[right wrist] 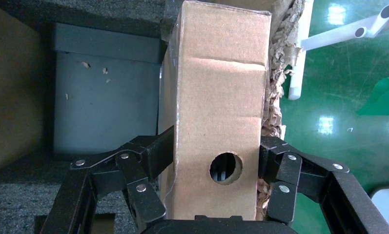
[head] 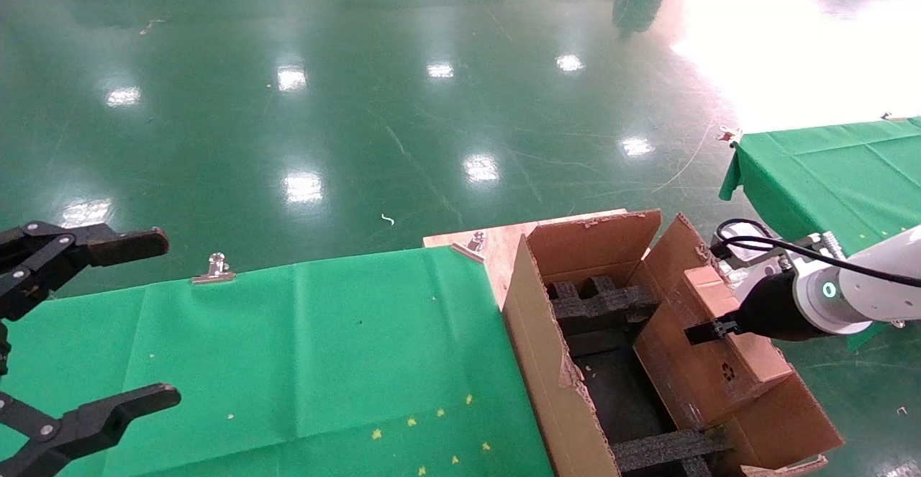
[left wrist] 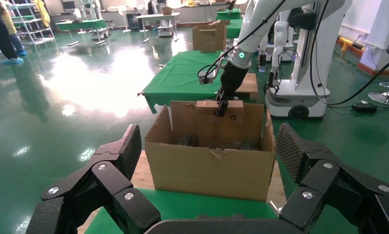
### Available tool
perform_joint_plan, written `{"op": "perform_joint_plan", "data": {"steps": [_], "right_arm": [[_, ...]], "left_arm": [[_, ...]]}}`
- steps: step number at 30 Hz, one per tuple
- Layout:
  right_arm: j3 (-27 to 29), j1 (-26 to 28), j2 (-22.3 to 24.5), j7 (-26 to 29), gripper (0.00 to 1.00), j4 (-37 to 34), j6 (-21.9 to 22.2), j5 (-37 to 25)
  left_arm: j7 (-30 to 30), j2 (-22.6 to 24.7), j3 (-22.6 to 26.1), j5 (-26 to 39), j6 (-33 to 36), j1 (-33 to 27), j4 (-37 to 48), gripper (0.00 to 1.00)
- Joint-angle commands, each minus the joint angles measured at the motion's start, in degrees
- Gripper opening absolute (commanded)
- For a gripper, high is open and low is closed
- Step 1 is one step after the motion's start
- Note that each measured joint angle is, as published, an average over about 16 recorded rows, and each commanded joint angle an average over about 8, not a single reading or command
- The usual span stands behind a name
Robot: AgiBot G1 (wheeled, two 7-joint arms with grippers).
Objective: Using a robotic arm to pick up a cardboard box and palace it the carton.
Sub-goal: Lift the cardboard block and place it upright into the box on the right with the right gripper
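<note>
The small brown cardboard box [head: 734, 351] with a black recycling mark is held tilted at the right inner side of the carton [head: 536, 333], against its right flap. My right gripper [head: 709, 332], on the white robotic arm [head: 870, 286] with a green light ring, is shut on the box's two sides. The right wrist view shows the box [right wrist: 216, 97] between the fingers [right wrist: 153, 156], above the carton's dark floor. Black foam blocks [head: 597, 304] lie inside the carton. My left gripper [head: 167, 317] is open and empty at the far left. The left wrist view shows the carton [left wrist: 209, 168] and the box [left wrist: 220, 126].
The carton stands on a wooden board [head: 496, 243] at the right end of a green-clothed table [head: 324, 347]. Metal clips [head: 214, 268] hold the cloth at its far edge. A second green table [head: 827, 167] stands at the right. Glossy green floor lies beyond.
</note>
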Motion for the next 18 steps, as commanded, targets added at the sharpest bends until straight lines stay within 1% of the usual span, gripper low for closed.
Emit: {"op": "perform_joint_plan", "data": {"steps": [1,11,18], "right_arm": [[-0.06,-0.1,-0.14,-0.16,0.0,-0.14,0.03,0.0],[-0.02,-0.08,0.03,0.05,0.0,-0.08,-0.08,0.18],[-0.46,-1.56,-0.73,0.67,0.0,-1.24,0.52,0.9]], "left_arm": [[0.0,0.0,0.0,0.0,0.0,0.01,0.01,1.0],[0.0,0.0,0.0,0.0,0.0,0.0,0.0,1.0],[0.0,0.0,0.0,0.0,0.0,0.0,0.01,1.0]]}}
